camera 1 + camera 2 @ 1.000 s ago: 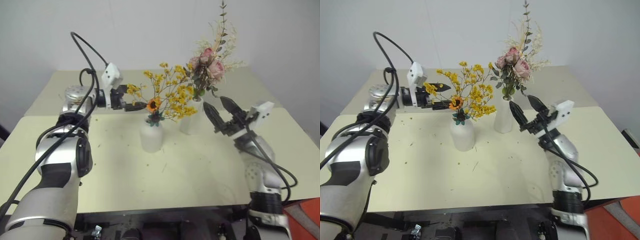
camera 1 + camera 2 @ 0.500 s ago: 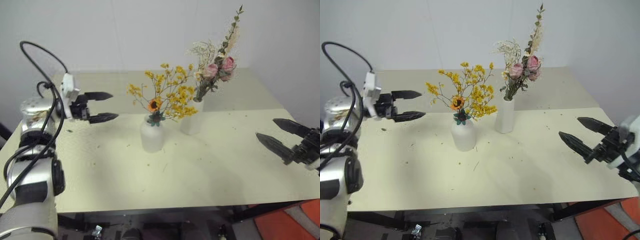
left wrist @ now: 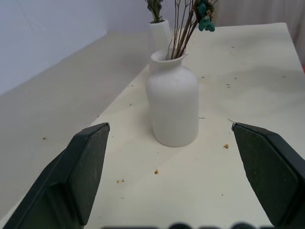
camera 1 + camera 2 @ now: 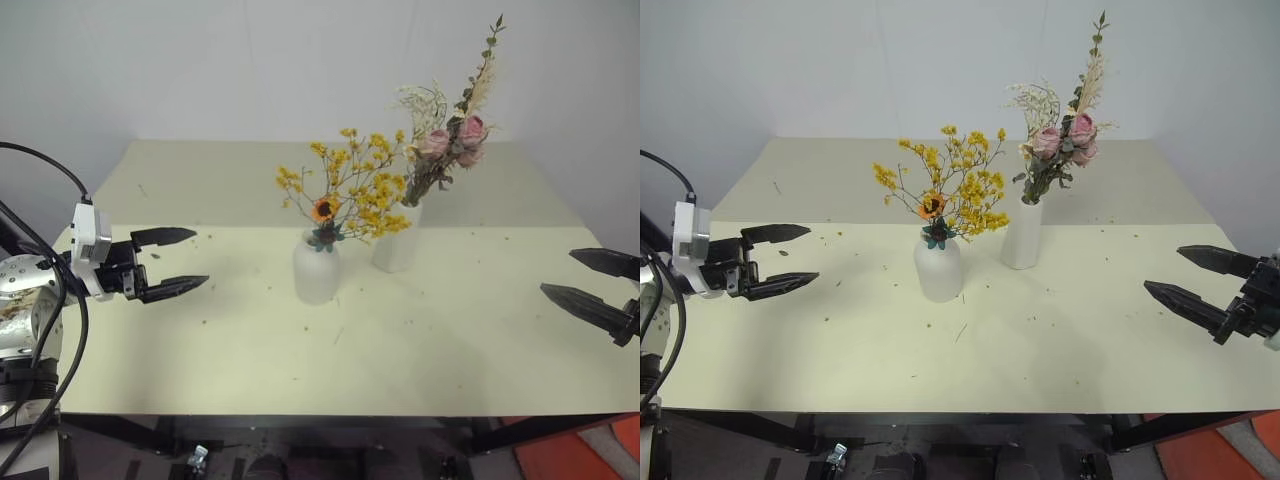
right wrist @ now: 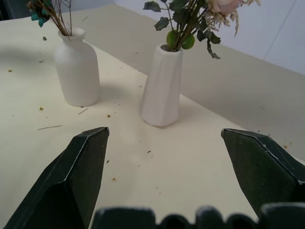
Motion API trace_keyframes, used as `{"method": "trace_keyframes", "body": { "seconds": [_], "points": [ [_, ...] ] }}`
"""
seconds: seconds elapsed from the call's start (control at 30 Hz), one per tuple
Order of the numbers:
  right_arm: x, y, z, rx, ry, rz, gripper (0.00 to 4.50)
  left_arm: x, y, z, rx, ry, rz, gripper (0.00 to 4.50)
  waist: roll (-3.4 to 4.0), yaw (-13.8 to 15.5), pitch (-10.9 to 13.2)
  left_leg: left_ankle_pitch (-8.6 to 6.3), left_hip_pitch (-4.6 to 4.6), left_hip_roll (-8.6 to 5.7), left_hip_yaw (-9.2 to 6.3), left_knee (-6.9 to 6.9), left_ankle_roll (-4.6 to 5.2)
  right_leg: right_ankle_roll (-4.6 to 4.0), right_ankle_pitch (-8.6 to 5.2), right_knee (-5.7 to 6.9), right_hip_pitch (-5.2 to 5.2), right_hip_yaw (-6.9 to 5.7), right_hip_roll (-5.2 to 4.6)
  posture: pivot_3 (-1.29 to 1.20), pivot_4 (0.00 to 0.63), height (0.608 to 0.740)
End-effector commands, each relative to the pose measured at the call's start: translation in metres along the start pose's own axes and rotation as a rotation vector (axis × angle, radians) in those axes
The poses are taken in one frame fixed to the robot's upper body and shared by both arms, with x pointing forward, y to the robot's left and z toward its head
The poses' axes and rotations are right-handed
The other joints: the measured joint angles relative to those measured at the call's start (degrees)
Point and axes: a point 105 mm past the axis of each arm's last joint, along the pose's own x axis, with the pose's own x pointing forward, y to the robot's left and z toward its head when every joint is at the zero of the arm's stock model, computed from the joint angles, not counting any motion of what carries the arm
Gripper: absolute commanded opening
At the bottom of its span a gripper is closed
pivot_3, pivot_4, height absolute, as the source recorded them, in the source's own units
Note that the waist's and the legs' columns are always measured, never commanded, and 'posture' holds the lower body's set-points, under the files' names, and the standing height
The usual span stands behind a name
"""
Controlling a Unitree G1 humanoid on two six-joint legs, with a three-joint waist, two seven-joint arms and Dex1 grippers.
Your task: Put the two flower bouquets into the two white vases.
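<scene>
— Where are your flowers now?
— Yellow flowers [image 4: 345, 185] sit in the round vase [image 4: 316, 270], roses [image 4: 450, 145] in the tall vase [image 4: 397, 238] (both upright).
— And your grippers?
— Left gripper [image 4: 170, 263] and right gripper [image 4: 592, 283] have pulled back, both spread wide, holding nothing.

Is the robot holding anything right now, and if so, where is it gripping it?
Nothing is held. The left tool and right tool are both open and empty, well away from the yellow flowers and pink roses, which stand in the vases.

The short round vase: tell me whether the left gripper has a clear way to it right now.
Probably yes. The left gripper is open, empty, and points across bare table at the short round vase; nothing stands between them. Only the yellow bouquet overhangs the neck.
</scene>
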Motion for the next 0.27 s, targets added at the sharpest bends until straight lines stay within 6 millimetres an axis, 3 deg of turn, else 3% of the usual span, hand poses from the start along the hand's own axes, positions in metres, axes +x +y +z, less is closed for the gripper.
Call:
{"method": "trace_keyframes", "body": {
  "seconds": [0.03, 0.27],
  "points": [
    [0.008, 0.002, 0.009, -0.035, -0.011, -0.003, 4.46, -0.005, 0.003, 0.021, 0.063, -0.026, 0.034, 4.5, 0.0, -0.1, 0.0, 0.0, 0.0, 0.0, 0.0, 0.0, 0.0, 0.0, 0.0, -0.01, 0.0, 0.0, 0.0, 0.0, 0.15, 0.74],
    [0.014, 0.015, 0.01, -0.043, -0.019, 0.038, 4.46, -0.014, 0.002, 0.023, 0.047, -0.006, 0.055, 4.5, 0.0, -0.2, 0.0, 0.0, -0.04, 0.0, 0.01, -0.01, 0.0, -0.03, -0.02, -0.03, -0.04, 0.01, 0.0, 0.0, 0.15, 0.74]
  ]
}}
